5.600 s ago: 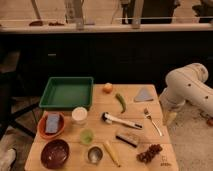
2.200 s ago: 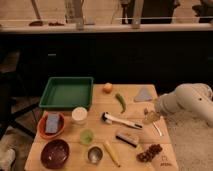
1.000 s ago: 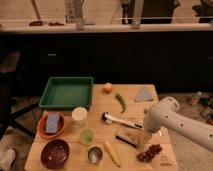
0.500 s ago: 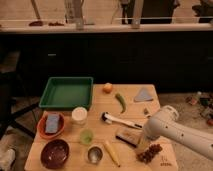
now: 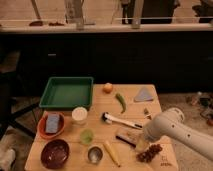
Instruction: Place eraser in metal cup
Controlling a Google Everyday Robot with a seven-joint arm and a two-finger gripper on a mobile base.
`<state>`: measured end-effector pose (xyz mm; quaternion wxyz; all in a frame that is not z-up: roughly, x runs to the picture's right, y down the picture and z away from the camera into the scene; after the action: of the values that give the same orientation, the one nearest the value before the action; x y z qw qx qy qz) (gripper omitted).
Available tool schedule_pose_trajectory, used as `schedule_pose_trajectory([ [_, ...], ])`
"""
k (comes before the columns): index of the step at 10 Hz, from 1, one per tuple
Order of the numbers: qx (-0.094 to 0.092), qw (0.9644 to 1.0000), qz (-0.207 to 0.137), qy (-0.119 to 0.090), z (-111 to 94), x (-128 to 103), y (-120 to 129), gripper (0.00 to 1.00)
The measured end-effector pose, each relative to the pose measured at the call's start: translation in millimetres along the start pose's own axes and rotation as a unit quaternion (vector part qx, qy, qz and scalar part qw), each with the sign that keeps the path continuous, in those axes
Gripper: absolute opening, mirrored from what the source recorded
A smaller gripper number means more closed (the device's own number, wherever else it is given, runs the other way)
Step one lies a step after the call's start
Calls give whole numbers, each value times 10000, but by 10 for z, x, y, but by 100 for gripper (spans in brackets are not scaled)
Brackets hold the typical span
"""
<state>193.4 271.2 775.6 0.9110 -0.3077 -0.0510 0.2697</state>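
Observation:
The eraser (image 5: 127, 136), a tan block with a dark face, lies flat on the wooden table (image 5: 162, 160) right of centre near the front. The metal cup (image 5: 94, 154), small and silvery with a dark inside, stands upright at the front centre, a hand's width to the left of the eraser. My white arm reaches in from the right. My gripper (image 5: 141, 143) hangs low at the eraser's right end, very close to it. I cannot tell whether it touches the eraser.
A green tray (image 5: 67, 92) sits at the back left. An orange bowl holds a blue sponge (image 5: 51, 123). There are also a maroon bowl (image 5: 55, 153), a white cup (image 5: 79, 115), a pale green cup (image 5: 86, 136), a brush (image 5: 120, 120), a yellow item (image 5: 112, 152) and grapes (image 5: 150, 153).
My arm has swung from the table's right side down and left, and the gripper now sits low beside the eraser. The objects on the table have not moved.

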Motion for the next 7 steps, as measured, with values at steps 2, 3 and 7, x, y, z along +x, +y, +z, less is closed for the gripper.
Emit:
schedule_pose_trajectory([
  [2, -77, 9999, -7, -74, 65, -73, 81, 80],
  [3, -79, 9999, -15, -90, 97, -93, 103, 80],
  [7, 103, 9997, -10, -208, 219, -57, 94, 79],
])
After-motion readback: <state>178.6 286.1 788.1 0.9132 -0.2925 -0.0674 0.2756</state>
